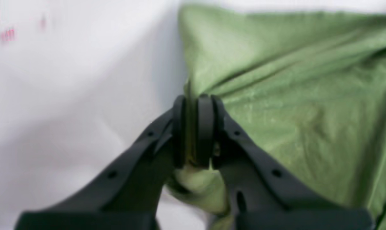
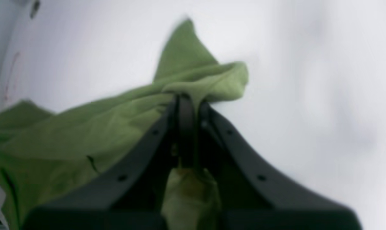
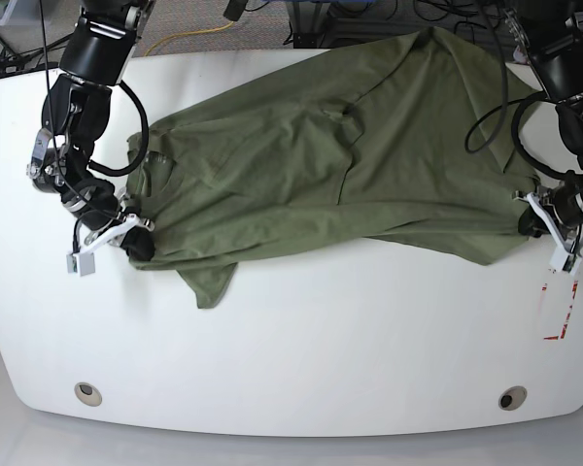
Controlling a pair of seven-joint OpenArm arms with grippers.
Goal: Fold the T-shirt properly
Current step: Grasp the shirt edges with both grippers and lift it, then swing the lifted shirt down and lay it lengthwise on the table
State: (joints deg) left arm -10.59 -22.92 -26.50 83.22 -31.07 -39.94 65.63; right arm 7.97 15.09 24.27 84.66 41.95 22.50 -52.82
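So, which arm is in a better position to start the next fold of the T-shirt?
Neither clearly. The left gripper and the right gripper are each shut on an edge of the T-shirt, at opposite ends of the table. Probably they should move together.

White table (image 3: pixel 301 359) — red marks (image 3: pixel 558 311); two holes (image 3: pixel 88 393).

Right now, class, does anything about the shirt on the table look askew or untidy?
Yes. The T-shirt lies slanted and wrinkled across the white table; one flap hangs loose below its near edge toward the right gripper. The left gripper pinches the opposite end of that edge.
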